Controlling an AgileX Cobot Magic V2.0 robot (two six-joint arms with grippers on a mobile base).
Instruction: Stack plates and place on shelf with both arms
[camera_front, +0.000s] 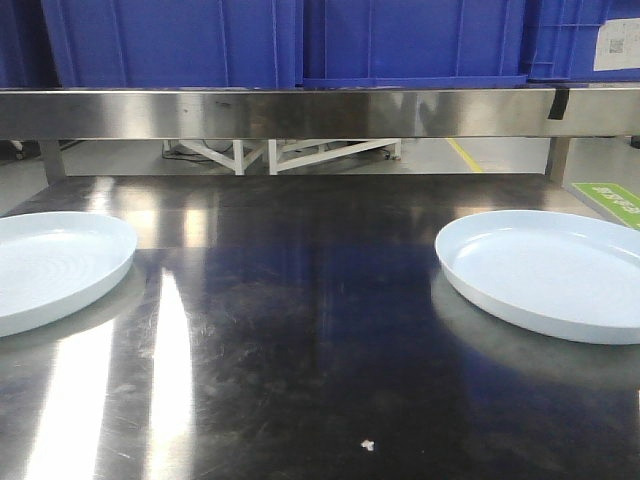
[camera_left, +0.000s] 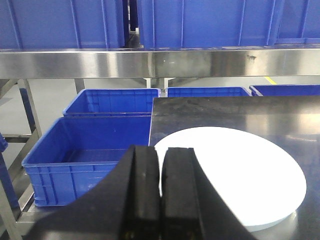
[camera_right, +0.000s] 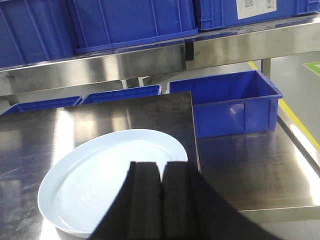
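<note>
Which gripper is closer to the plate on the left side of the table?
Left. The left gripper is held back from the left plate, above the table; the right gripper is held back from the other plate, across the table.

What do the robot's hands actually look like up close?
Both the left gripper and the right gripper are matte black: two flat, blocky fingers side by side, widening into a broad black base. No cables, labels or markings show in these views.
</note>
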